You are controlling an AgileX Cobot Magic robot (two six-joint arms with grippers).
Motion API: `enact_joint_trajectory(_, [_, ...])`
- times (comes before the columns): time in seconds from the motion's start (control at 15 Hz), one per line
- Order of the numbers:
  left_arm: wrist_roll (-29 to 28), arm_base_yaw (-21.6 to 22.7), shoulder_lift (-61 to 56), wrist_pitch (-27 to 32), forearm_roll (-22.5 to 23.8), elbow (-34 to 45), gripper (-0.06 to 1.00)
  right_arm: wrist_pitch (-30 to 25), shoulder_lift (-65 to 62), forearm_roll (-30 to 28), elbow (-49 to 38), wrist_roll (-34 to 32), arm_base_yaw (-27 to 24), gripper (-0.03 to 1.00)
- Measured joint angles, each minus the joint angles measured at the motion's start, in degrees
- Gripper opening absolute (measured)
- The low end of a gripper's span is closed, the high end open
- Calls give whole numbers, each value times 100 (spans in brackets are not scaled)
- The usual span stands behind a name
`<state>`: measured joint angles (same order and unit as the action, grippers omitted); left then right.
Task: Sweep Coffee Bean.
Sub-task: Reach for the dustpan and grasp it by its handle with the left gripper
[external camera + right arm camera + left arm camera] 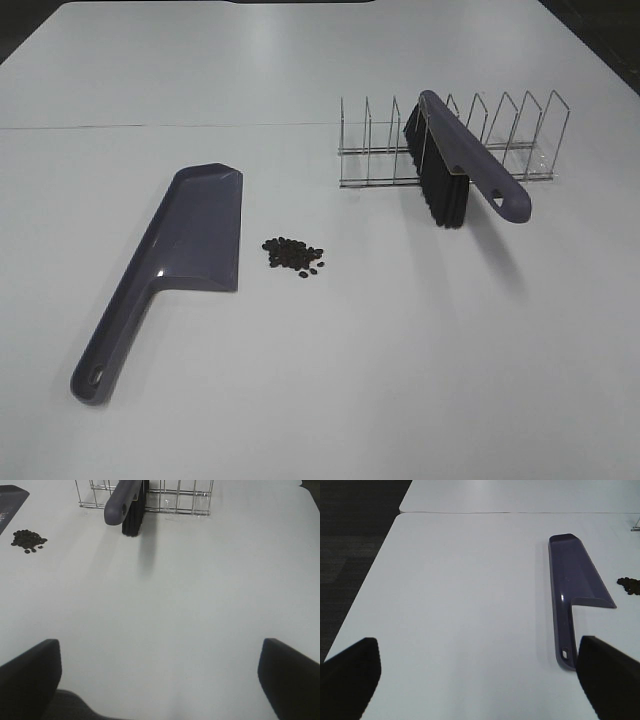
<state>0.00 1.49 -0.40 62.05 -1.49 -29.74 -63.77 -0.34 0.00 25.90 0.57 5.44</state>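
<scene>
A small heap of dark coffee beans (293, 255) lies on the white table, also seen in the right wrist view (27, 539) and at the edge of the left wrist view (630, 585). A purple dustpan (180, 255) lies flat just left of the beans, handle toward the near edge (572, 595). A purple brush with black bristles (455, 165) leans in a wire rack (500, 140), its handle end pointing toward the right wrist camera (120, 507). My left gripper (480, 680) is open, short of the dustpan handle. My right gripper (160, 680) is open, well short of the brush. Neither arm shows in the exterior high view.
The wire rack (175, 500) stands at the back right with several upright dividers. A seam (150, 126) runs across the table behind the dustpan. The table's left edge and dark floor (350, 540) show in the left wrist view.
</scene>
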Motion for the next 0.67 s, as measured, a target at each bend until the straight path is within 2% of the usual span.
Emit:
enact_joint_trajectory(0.47, [0,0,80,17,29,-11,99,0,0,0,0,0,0,96])
enact_joint_trajectory(0.67, [0,0,905,441,29,-304,99,0,0,0,0,0,0,96])
